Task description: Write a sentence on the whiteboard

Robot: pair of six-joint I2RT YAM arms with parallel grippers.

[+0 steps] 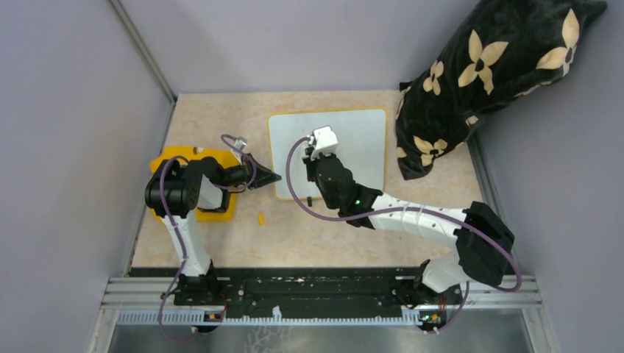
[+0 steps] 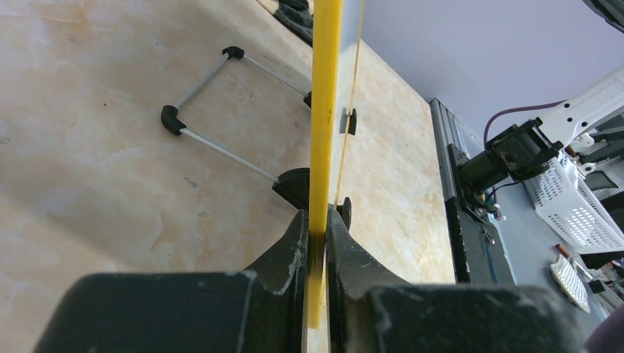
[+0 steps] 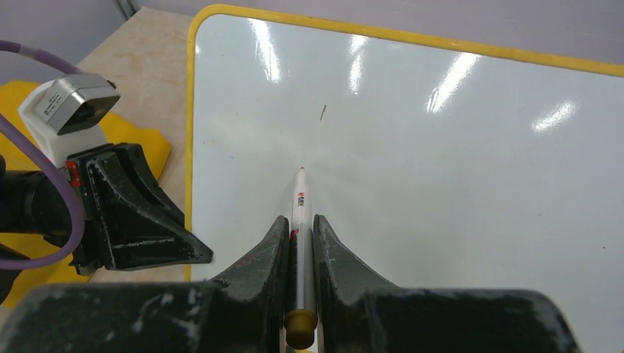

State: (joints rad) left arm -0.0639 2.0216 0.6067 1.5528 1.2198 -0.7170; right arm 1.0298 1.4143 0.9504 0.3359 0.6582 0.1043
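We find the whiteboard standing propped up on the table, midway between the left and right edges. The left gripper meets the board at its left edge, near the lower-left corner of the board. Its fingers stand narrow and clamp the thin yellow rim between them. In the left wrist view a wire stand with black corner pieces shows just beside that rim. The right gripper is in front of the left half of the board, its fingers drawn in tight on a white marker. The marker tip points toward the far edge of the table. We cannot tell whether the tip touches the surface. The board face ahead of the tip shows glare and one short dark stroke. A yellow cloth lies near the left edge of the table, under the left arm. A small yellow piece lies on the table between the cloth and the board. A black cushion with a cream flower pattern leans at the far right corner.
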